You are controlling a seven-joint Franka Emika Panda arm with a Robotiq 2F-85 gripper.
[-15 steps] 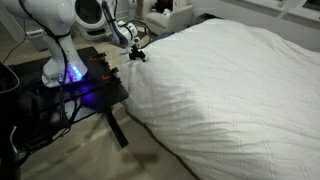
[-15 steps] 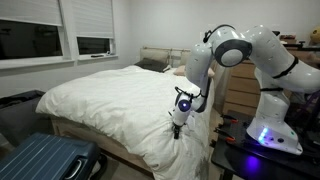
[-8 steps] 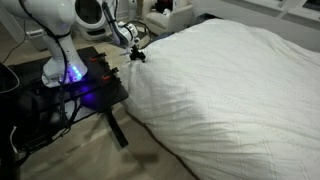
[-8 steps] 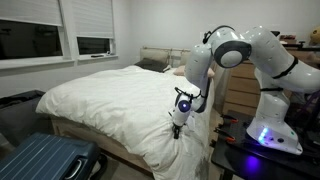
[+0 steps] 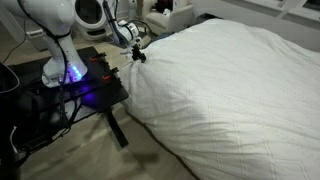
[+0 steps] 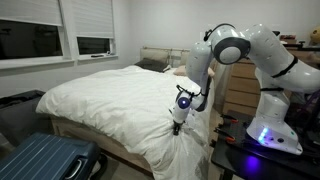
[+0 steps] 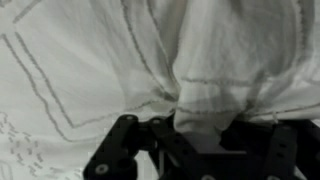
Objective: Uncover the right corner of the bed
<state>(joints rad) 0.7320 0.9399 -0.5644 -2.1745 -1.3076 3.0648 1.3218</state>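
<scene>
- A large bed with a pale headboard lies mostly under a puffy white quilted duvet, rumpled and spilling over the sides in both exterior views.
- The right corner of the bed, the one just beside the black metal robot table, is covered: no mattress and no frame post shows there, only hanging white cloth.
- The white robot arm reaches down from its table to that corner, with the black gripper set against the duvet at the bed's edge.
- In the wrist view the gripper has a raised fold of the duvet gathered between its fingers; the jaws look pinched onto that ridge of cloth, though how firmly they hold it cannot be told.
- Done so far, by the look of it: the approach to the corner and the taking of a hold on the cover.
- Left to do: the whole of the uncovering. The fold must be lifted and drawn back across the bed, away from the table, until the corner beneath comes into sight.
- A judgement only: a thin pinch on thick, slippery quilting may slide free once the weight of the hanging duvet comes onto it.
- A blue ribbed suitcase stands on the floor at the foot of the bed, well apart from the work.
</scene>
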